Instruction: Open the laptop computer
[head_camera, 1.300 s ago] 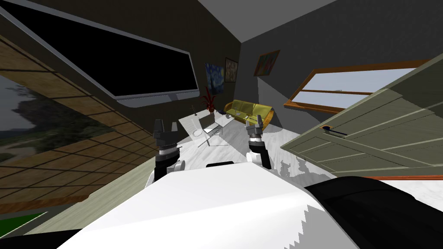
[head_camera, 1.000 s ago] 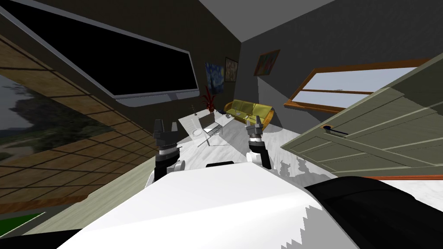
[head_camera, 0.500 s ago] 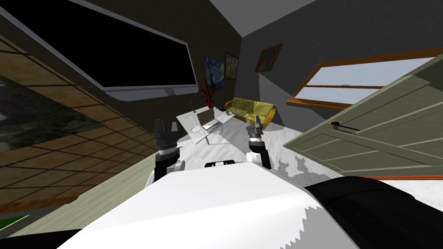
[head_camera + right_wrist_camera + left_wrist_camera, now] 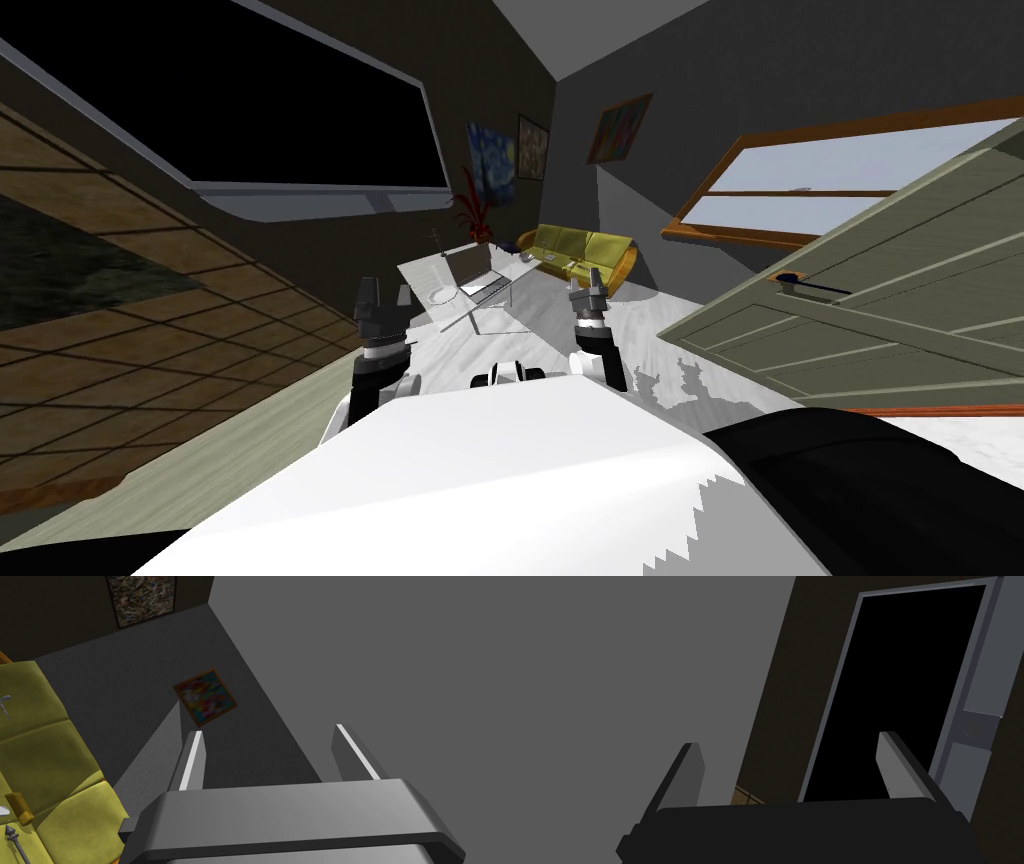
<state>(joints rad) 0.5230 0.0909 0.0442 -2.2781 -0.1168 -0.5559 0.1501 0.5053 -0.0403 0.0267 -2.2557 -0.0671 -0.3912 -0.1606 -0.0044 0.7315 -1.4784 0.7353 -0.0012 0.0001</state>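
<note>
Robot has swung toward the distant laptop [image 4: 478, 276]; left gripper [image 4: 384, 292] and right gripper [image 4: 590, 278] ride raised, spread, empty, seemingly for travel.

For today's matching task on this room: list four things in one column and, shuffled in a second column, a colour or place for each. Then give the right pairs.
Things:
1. laptop
2. sofa
3. plant
4. door

Descriptions:
A. red leaves
B. on the white table
C. grey-green panels
D. yellow-green cushions

Pairs: 1-B; 2-D; 3-A; 4-C
</note>
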